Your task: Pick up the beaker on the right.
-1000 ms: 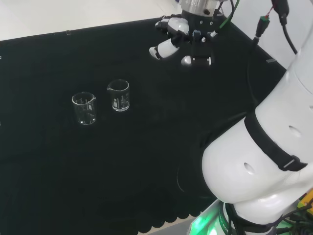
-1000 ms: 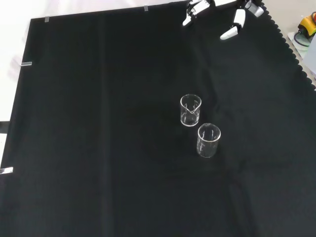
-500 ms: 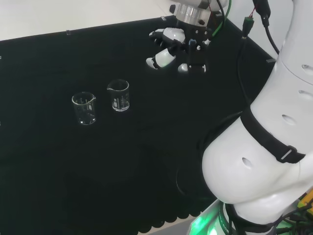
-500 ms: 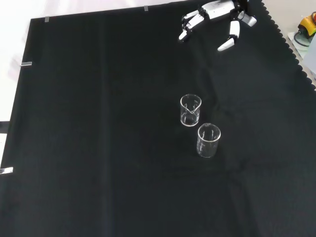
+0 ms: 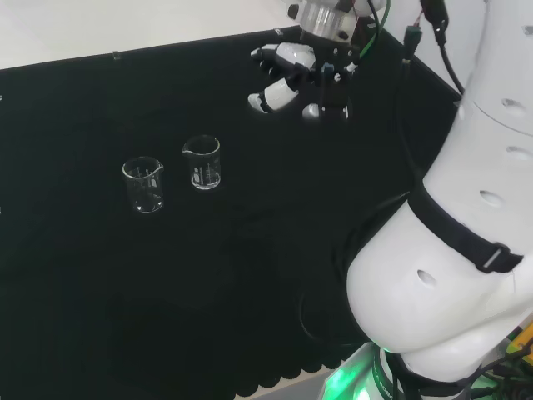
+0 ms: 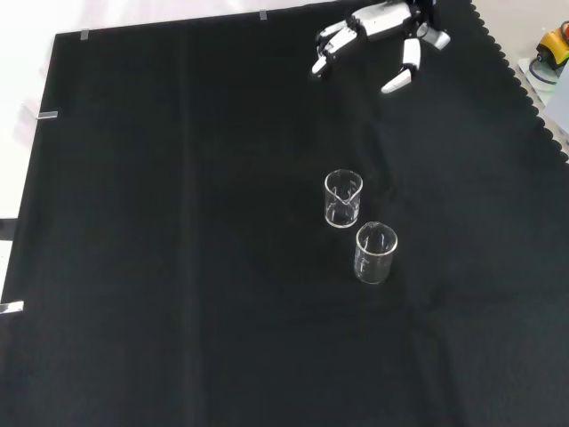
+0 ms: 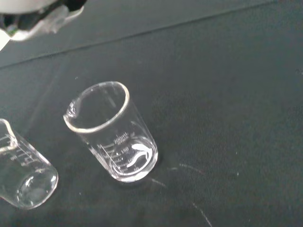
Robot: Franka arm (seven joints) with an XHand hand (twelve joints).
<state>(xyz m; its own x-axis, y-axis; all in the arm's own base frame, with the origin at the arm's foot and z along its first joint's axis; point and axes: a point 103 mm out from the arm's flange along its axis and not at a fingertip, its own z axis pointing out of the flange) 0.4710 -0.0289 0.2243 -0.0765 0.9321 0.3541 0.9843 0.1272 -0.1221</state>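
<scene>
Black cloth covers the table. Two clear empty beakers stand upright, near each other, mid-cloth. Head view: right beaker beside left beaker. Hand hovers well apart from both, up and right of them, fingers relaxed and spread, holding nothing.

Black cloth covering the bench. Two small clear glass beakers side by side, left of centre, apart, upright: left beaker; right beaker, slightly higher in frame. Black and white hand, top centre, fingers relaxed, holding nothing. White arm links, right side.
</scene>
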